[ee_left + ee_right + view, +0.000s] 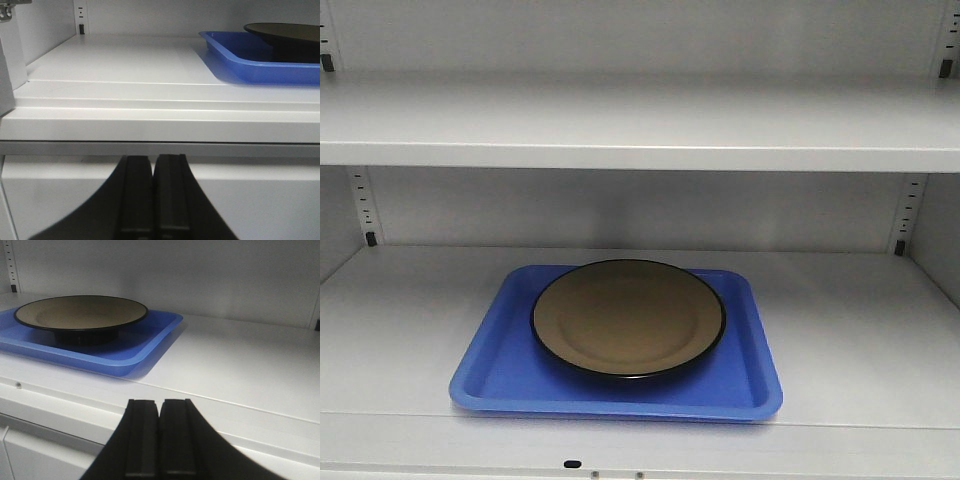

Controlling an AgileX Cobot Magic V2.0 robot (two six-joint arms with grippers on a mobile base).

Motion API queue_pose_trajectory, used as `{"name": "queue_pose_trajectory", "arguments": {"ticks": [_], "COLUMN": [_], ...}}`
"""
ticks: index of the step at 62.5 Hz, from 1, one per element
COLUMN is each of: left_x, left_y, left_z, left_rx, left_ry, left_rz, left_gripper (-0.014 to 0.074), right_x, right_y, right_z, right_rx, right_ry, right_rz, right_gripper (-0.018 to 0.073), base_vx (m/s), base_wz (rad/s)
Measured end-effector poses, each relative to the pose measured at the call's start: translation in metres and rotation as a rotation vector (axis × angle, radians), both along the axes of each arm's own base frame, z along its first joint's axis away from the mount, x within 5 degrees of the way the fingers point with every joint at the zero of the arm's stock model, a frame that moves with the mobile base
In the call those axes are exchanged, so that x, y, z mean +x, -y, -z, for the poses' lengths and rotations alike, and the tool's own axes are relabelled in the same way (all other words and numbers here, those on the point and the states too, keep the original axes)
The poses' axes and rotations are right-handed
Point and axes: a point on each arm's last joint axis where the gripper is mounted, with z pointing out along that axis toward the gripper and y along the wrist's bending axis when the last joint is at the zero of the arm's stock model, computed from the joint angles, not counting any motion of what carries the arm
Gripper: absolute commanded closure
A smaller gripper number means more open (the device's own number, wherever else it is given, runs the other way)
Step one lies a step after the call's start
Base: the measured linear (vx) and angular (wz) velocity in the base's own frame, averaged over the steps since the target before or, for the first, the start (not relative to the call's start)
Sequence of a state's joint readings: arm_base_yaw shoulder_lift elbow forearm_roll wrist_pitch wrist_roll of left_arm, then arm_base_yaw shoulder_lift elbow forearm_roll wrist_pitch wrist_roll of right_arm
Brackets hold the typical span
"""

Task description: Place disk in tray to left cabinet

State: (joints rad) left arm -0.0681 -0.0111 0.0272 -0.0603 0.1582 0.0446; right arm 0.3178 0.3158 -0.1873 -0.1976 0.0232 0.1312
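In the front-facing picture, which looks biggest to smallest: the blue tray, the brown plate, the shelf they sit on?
1. The shelf of the left cabinet, spanning the whole picture.
2. The tray.
3. The disk, somewhat narrower than the tray.

Tray (490,385) on cabinet shelf (860,340)

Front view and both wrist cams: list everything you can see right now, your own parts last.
Disk: one, beige-tan with black rim, lying in the tray.
Tray: one, bright blue, on the cabinet's lower shelf, near its front edge.
Cabinet: one, pale grey-white, two shelves in view, slotted rails at the back corners.
Left gripper: one, black, shut, empty, below and in front of the shelf edge, left of the tray.
Right gripper: one, black, shut, empty, in front of the shelf edge, right of the tray.
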Motion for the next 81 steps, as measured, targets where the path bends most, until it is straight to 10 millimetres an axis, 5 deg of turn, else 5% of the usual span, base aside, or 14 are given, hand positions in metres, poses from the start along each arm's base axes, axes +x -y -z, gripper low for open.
{"name": "queue_pose_trajectory", "arguments": {"ticks": [29,45,81], "left_x": [0.0,0.0,0.0], "left_y": [0.0,0.0,0.0], "left_z": [0.0,0.0,0.0], "left_rx": [0.0,0.0,0.0], "left_ry": [0.0,0.0,0.0], "left_rz": [0.0,0.0,0.0], "left_gripper": [0.0603,0.0603,0.0603], "right_x": [0.0,-0.011,-0.025], "right_y": [0.0,0.004,0.019], "right_z": [0.003,0.057,0.061], "right_rx": [-0.011,0.05,0.007], "right_ry": [0.003,-0.063,0.01], "right_rz": [-0.003,0.005,0.195], "right_gripper": [0.0563,0.0563,0.0563], "base_vx": [0.0,0.0,0.0], "base_wz": [0.0,0.0,0.0]}}
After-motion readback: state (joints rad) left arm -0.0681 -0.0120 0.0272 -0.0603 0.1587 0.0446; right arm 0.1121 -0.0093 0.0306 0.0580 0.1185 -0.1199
